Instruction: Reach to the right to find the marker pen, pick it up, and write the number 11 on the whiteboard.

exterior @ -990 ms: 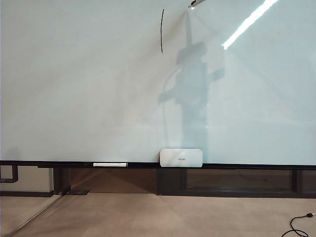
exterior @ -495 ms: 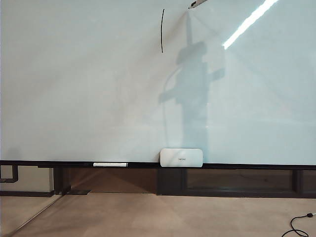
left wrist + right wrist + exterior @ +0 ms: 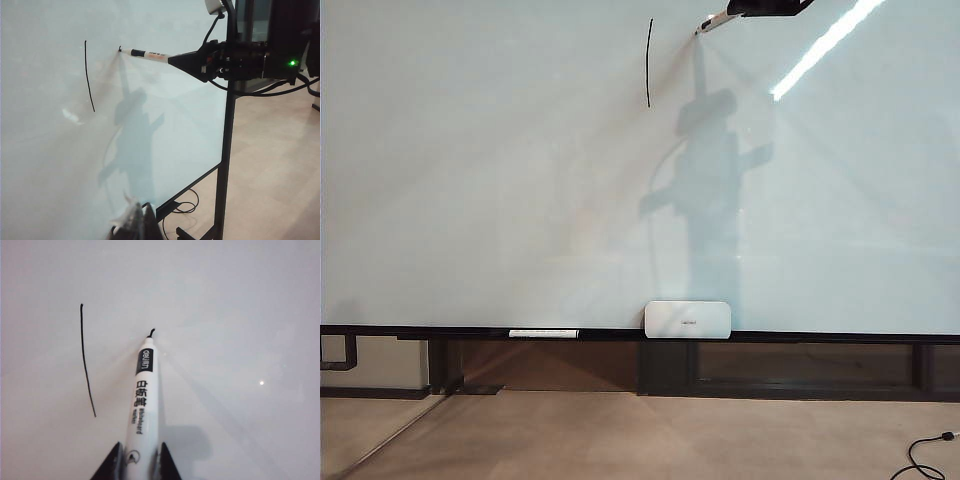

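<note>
Right gripper (image 3: 137, 465) (lower centre of its wrist view) is clamped on the marker pen (image 3: 141, 405), whose long axis runs away to the whiteboard (image 3: 240, 315); the tip touches beside a short fresh mark, right of the finished first stroke (image 3: 87, 360). The second stroke would likely run downward, parallel. Left gripper (image 3: 137, 225): shut and empty.

Marker pen (image 3: 142, 405) tip touching whiteboard (image 3: 470, 200) beside one stroke (image 3: 87, 360)
</note>
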